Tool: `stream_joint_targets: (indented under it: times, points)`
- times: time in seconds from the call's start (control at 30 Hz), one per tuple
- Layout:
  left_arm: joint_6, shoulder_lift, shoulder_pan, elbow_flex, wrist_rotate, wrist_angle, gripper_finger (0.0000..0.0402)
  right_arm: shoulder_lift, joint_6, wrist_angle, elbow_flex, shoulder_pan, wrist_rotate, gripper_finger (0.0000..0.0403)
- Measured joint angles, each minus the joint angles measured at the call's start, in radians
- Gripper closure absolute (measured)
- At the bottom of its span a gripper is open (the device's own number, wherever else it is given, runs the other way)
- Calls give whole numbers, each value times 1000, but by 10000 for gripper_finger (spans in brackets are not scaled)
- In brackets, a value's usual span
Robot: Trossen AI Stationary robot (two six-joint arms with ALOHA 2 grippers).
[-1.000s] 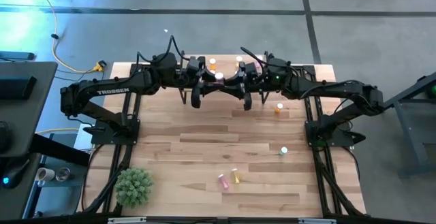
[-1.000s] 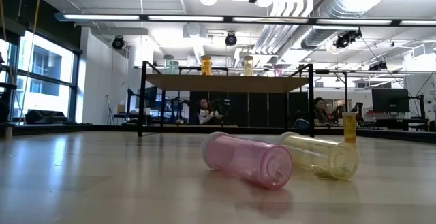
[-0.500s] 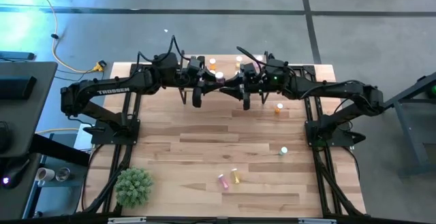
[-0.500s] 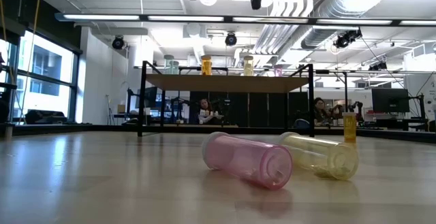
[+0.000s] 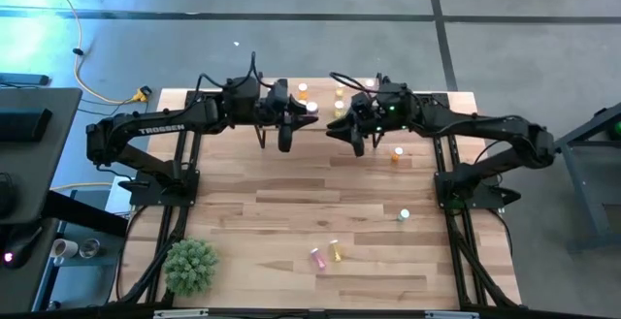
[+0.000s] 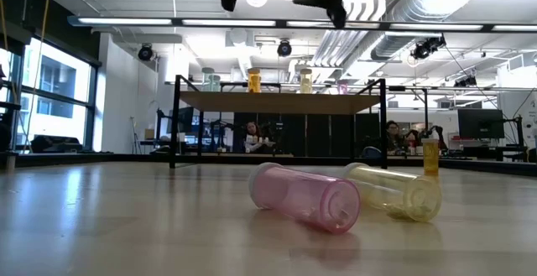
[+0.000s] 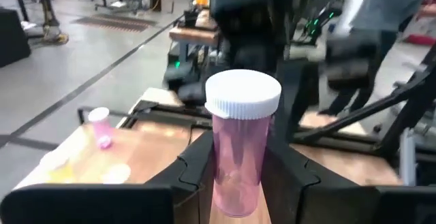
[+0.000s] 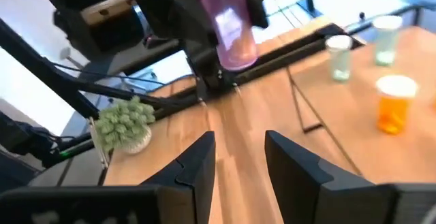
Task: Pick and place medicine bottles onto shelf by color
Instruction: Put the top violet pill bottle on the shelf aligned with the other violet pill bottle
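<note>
left wrist view: left gripper (image 7: 238, 173) clenched on pink bottle (image 7: 240, 152); right gripper (image 8: 238, 159) released, near shelf (image 5: 325, 94).

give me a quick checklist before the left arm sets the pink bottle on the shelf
1. Left gripper shut on the pink bottle: ok.
2. Bottle upright in the grip, white cap up: ok.
3. Right gripper open, empty and apart from the bottle: ok.
4. Pink bottle already on the shelf to match by color: ok, one shows in the left wrist view.
5. Free spot beside that pink one: cannot tell.
</note>
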State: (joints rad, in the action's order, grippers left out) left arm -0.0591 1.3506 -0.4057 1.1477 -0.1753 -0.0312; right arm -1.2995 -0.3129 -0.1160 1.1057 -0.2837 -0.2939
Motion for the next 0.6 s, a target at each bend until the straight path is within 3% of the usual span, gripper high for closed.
stream_joint_targets:
  times: [0.13,0.3,0.47,0.6]
  points:
    - [43,0,0,0,44,46,315,70,43,1,0,-18,70,284]
    - [89,0,0,0,50,81,315,134,174,125,0,-17,197,284]
    - [99,0,1,0,51,123,315,151,260,261,0,-22,208,271]
    - [108,0,11,0,54,143,315,138,313,275,52,-36,208,235]
